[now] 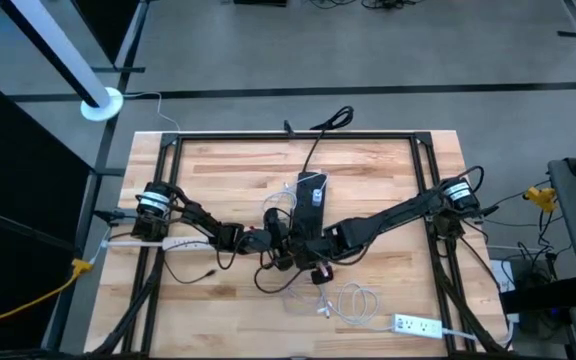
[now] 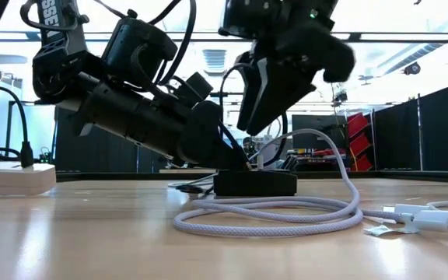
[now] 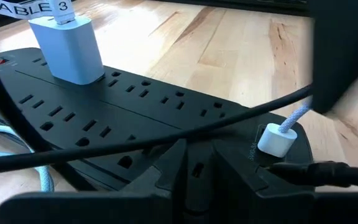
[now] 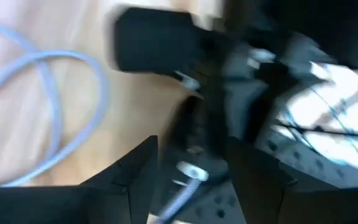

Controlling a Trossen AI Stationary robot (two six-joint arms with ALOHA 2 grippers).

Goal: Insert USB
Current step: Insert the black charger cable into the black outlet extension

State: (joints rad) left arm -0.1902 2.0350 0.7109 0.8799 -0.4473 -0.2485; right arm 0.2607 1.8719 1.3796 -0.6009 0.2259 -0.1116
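The long black power strip [image 3: 135, 118] lies mid-bench. A white USB plug [image 3: 276, 140] sits in its near end. Left tool [image 3: 197, 165] spread beside it; right tool [image 4: 188, 171] spread above.

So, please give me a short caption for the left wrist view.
Left gripper at a black power strip carrying a white charger and a plugged white USB connector.

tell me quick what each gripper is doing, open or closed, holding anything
Left gripper: over the black plastic power strip, open or shut cannot be told.
Right gripper: open, a white braided cable between its fingers.
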